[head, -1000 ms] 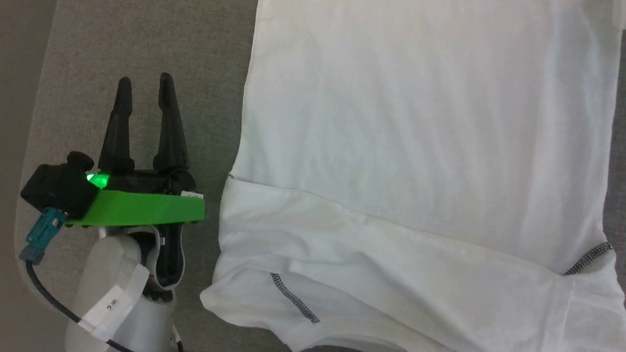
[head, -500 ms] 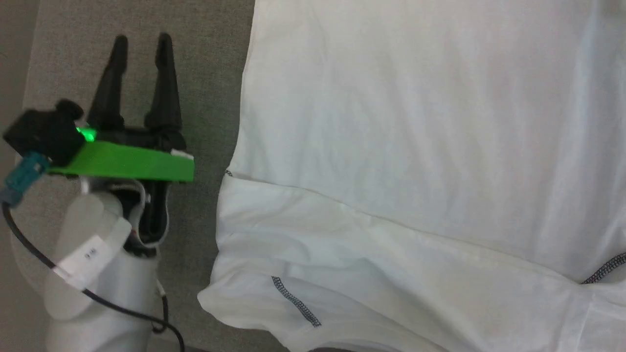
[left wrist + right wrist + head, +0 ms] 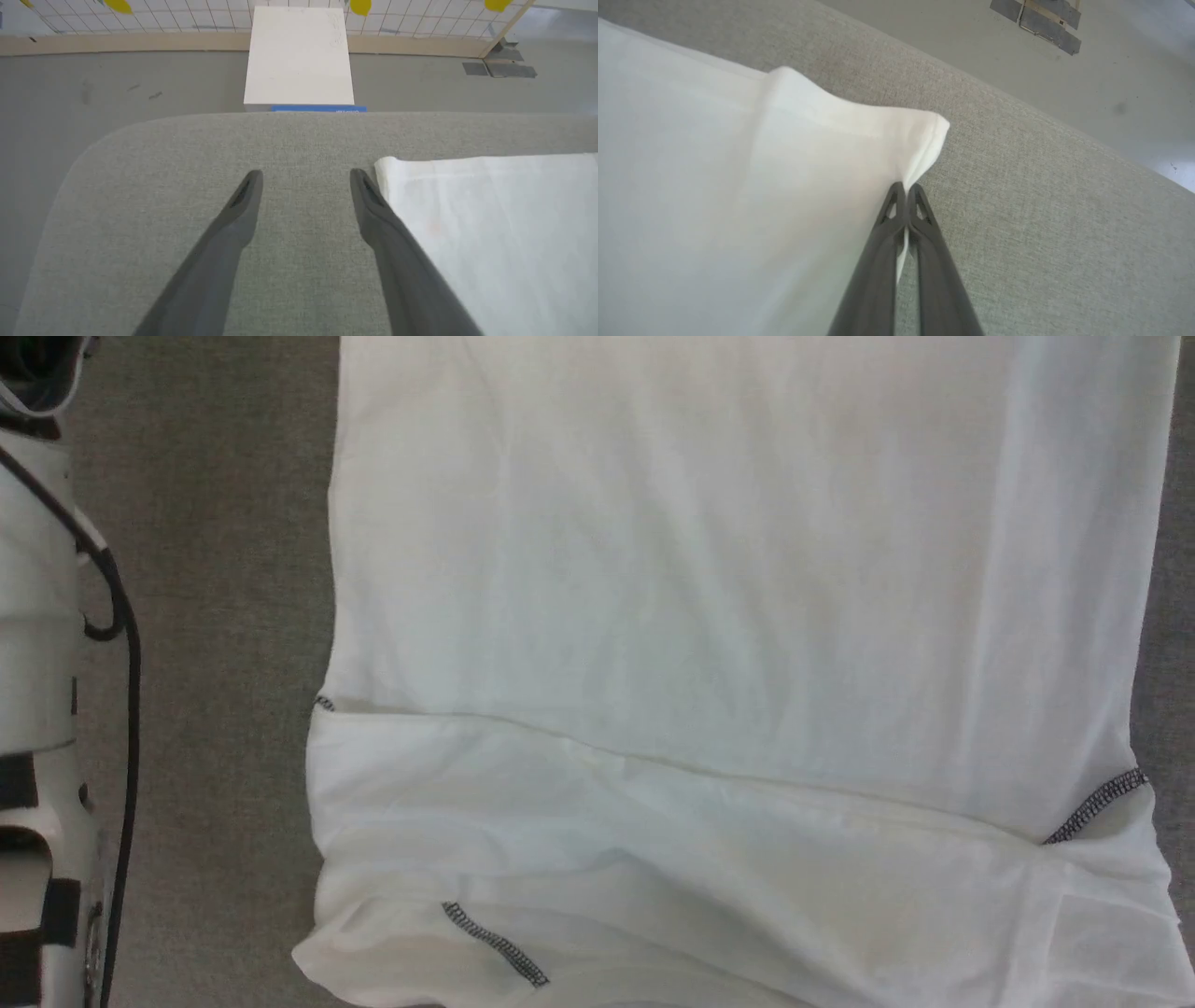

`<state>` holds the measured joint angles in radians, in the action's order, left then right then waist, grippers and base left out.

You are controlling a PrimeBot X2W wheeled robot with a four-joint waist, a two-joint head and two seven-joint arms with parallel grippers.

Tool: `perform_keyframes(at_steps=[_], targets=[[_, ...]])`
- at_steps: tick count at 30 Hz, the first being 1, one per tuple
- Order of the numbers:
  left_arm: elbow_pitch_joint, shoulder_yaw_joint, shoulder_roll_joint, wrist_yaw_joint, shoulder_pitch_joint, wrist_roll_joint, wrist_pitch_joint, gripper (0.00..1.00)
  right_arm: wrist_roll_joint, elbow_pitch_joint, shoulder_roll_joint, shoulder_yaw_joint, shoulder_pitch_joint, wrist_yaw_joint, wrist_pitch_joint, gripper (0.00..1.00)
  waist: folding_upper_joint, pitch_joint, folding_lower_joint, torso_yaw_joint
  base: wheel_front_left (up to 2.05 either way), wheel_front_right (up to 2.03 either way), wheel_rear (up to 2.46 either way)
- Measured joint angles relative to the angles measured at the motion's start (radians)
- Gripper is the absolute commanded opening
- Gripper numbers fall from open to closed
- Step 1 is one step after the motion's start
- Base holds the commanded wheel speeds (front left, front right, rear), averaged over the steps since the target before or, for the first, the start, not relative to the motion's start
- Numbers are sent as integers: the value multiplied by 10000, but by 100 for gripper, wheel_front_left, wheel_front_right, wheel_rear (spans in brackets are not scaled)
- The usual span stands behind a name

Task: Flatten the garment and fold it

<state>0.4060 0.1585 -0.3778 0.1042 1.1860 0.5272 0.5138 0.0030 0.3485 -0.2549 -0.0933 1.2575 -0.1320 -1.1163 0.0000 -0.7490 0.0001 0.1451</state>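
Note:
The white garment (image 3: 728,616) lies spread over the grey table, sleeves folded in near the bottom of the head view, dark zigzag seams showing at its lower corners. In the left wrist view my left gripper (image 3: 306,179) is open above bare table, its right finger just beside a corner of the garment (image 3: 490,224). In the right wrist view my right gripper (image 3: 906,189) is shut on the garment (image 3: 738,196), pinching the cloth close to a raised corner. A pale forearm (image 3: 37,663) with a black cable runs down the head view's left edge.
The grey fabric-covered table (image 3: 154,186) has a rounded far-left corner. Beyond it on the floor stands a rigid white box (image 3: 299,56) before a tiled wall. The table's edge (image 3: 1064,135) runs diagonally past my right gripper, with floor behind.
The head camera has shifted, so the shirt sits further left and the left gripper has left the picture upward, only its forearm remaining. The right gripper has shut.

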Motion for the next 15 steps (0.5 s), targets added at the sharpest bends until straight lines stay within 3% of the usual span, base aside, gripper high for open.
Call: perform_keyframes(at_steps=[6,14,15], targets=[[905,173,362,-355,930,644,2245,100,286,-29,113,-284,31,0,301,0,0,-355,0,-503,0,0,0],[945,347,215,-487,1467,736,3377,100,522,-232,109,-522,356,-2,537,0,0,-885,-2,-867,0,0,0],[932,326,219,-485,1496,825,3574,30,525,-245,109,-523,377,-2,604,0,0,-933,-2,-897,0,0,0]])
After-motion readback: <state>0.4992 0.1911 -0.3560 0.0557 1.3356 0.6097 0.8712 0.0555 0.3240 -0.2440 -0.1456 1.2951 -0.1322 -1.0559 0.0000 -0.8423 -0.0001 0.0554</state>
